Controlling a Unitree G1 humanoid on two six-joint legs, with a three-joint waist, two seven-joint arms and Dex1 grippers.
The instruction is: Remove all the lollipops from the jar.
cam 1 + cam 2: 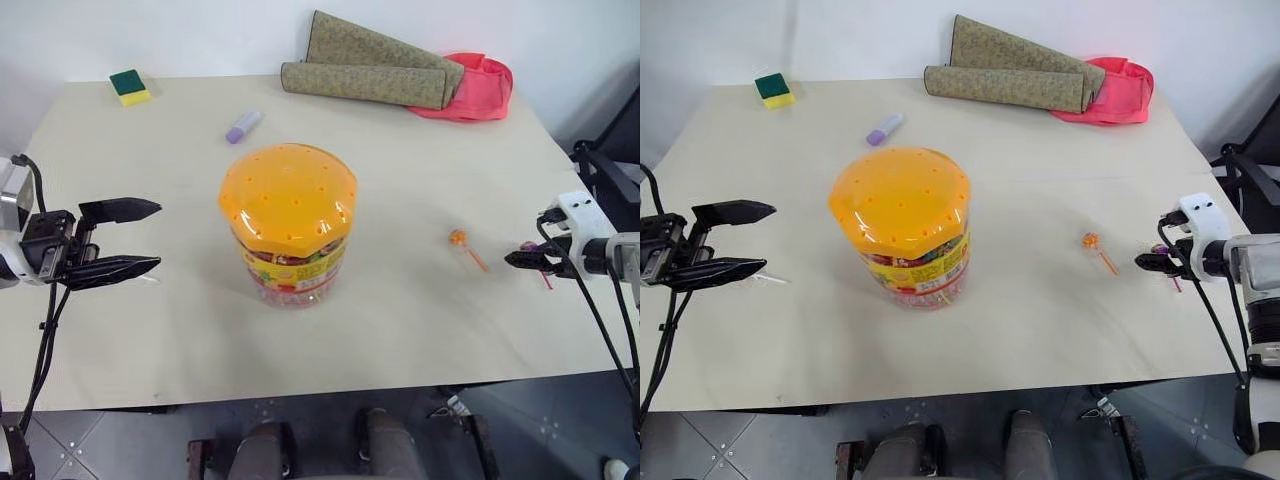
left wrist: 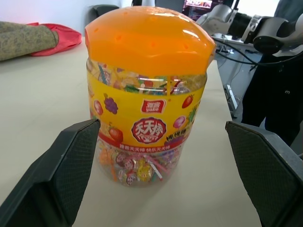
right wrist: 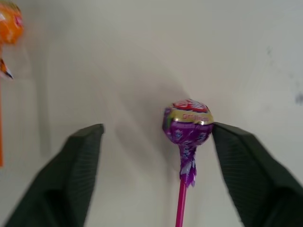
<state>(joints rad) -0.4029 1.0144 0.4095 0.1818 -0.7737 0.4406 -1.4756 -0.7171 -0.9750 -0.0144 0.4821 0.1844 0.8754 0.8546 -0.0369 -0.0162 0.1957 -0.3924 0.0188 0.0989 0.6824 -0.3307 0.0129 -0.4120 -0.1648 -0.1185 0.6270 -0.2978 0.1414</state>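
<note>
The jar (image 1: 289,226), a clear plastic tub with a colourful label and a domed orange lid (image 1: 288,196) with small holes, stands upright near the middle of the beige table (image 1: 400,310), and wrapped candies are visible through its wall low down. The left gripper (image 1: 122,239) hovers to the left of the jar, level with it and apart from it, and its two black fingers are spread wide with nothing between them; in the left wrist view the jar (image 2: 147,94) sits centred in the gap, further out than the fingertips. To the right of the jar an orange lollipop (image 1: 459,239) lies on the table with its orange stick pointing toward the front edge. Further right of the jar, near the table's right edge, the right gripper (image 1: 522,260) points down at the table. In the right wrist view its fingers are also spread wide, and a purple lollipop (image 3: 188,125) with a pink stick is between them, close against one finger; I cannot tell if it touches. Behind the jar lies a small lilac cylinder (image 1: 243,126); far behind it to the left is a green-yellow sponge (image 1: 130,87), and far behind it to the right are a rolled olive mat (image 1: 372,68) and a red cloth (image 1: 480,88).
</note>
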